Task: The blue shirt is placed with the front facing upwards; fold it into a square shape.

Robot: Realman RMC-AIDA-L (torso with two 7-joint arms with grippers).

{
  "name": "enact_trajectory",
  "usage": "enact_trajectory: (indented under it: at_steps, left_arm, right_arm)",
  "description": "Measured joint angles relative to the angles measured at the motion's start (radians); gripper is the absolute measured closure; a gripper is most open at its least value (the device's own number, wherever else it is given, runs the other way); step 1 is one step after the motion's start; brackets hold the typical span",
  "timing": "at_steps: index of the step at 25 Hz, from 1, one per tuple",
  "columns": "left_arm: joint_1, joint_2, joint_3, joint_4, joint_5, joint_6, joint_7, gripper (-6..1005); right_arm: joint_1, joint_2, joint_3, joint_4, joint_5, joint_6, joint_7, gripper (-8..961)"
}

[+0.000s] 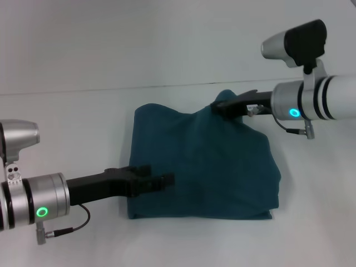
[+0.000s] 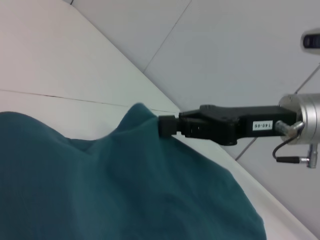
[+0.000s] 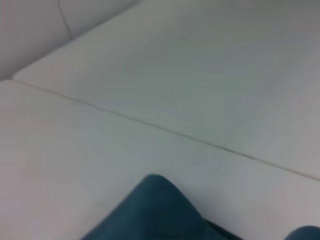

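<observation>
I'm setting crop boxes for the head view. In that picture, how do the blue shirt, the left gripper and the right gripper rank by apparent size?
1. The blue shirt, by far the largest.
2. The left gripper, whose black body looks longer, though it sits nearer the camera.
3. The right gripper, farther off and partly sunk in the cloth, so the order of the grippers is unsure.

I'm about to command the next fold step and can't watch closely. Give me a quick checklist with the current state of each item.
1. Right tool gripping the far corner of the dark teal-blue cotton shirt: ok, the corner is lifted.
2. Left tool holding the near-left edge: no, it is open.
3. Shirt roughly folded into a square: ok, but the right side bulges.
4. Shirt fully on the white table: ok.
5. Arms clear of each other: ok.
</observation>
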Motion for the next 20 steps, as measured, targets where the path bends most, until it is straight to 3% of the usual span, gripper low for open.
enact_trajectory:
  at_steps: [5,20]
  left_arm:
    - [-0.001,-0.001,0.0,0.0,0.0,0.0,-0.001,62]
    - [-0.007,0.0,-0.001,0.0,0.0,0.0,-0.003,62]
  right_arm:
    - [0.015,0.0,-0.013,0.01,-0.002,-0.002,0.0,952]
    - [-0.037,-0.005,-0.008,0.003,-0.004,0.013,0.042,952]
